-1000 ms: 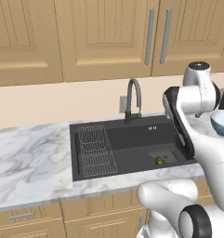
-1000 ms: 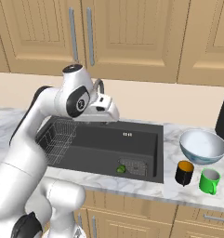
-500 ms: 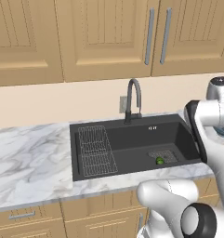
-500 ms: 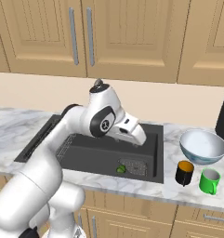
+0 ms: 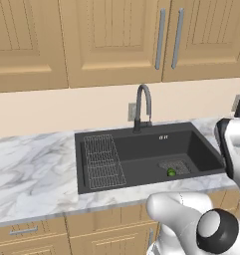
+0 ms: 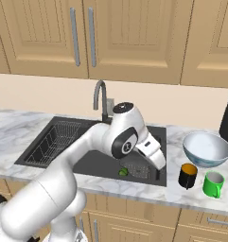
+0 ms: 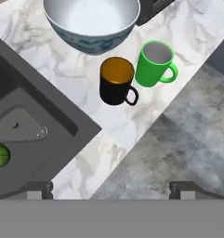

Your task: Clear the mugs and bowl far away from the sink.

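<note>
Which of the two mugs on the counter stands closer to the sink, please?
The black mug with the orange inside; the green mug stands beyond it, farther from the sink.

Even, bright rendered light, no glare; soft shadows inside the dark grey recessed sink [image 5: 146, 154]; slightly soft, low-resolution edges throughout.

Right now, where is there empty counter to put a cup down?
The marble counter left of the sink, beside its wire rack, is bare. Right of the sink it is crowded: the bowl, black mug and green mug sit close together, leaving a narrow front strip.
</note>
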You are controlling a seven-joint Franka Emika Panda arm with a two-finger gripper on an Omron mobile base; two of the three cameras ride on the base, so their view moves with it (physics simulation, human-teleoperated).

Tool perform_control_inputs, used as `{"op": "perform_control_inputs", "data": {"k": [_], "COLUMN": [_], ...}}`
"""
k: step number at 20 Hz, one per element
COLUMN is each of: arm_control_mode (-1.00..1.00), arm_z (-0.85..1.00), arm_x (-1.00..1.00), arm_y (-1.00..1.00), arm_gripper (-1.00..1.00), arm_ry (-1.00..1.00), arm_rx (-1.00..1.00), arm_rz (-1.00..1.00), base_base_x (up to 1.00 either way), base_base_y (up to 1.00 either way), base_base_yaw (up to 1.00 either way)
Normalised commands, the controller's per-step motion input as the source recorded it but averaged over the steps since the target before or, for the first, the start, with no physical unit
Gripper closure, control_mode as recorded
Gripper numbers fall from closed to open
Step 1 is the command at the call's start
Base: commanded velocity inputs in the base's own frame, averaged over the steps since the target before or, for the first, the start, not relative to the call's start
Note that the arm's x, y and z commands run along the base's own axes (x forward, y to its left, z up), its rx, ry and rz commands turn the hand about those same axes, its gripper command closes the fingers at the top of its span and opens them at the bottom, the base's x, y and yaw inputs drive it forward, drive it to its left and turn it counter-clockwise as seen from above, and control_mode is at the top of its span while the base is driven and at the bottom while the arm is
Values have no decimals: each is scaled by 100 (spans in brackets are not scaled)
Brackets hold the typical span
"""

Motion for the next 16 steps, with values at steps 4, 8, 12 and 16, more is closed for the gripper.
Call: {"op": "perform_control_inputs", "data": {"k": [4,8,12,16], "arm_control_mode": [-100,-100,-100,-100], "arm_z": [4,-14,-44,-51], "arm_x": [-36,-19,17,33], "arm_y": [-36,-61,-52,-61], "arm_gripper": [-100,-100,-100,-100], "arm_ry": [-6,-3,-1,-1], "arm_rx": [0,6,0,6], "arm_rz": [-4,1,7,9], "base_base_x": [0,0,0,0], "base_base_y": [0,0,0,0], "base_base_yaw": [0,0,0,0]}}
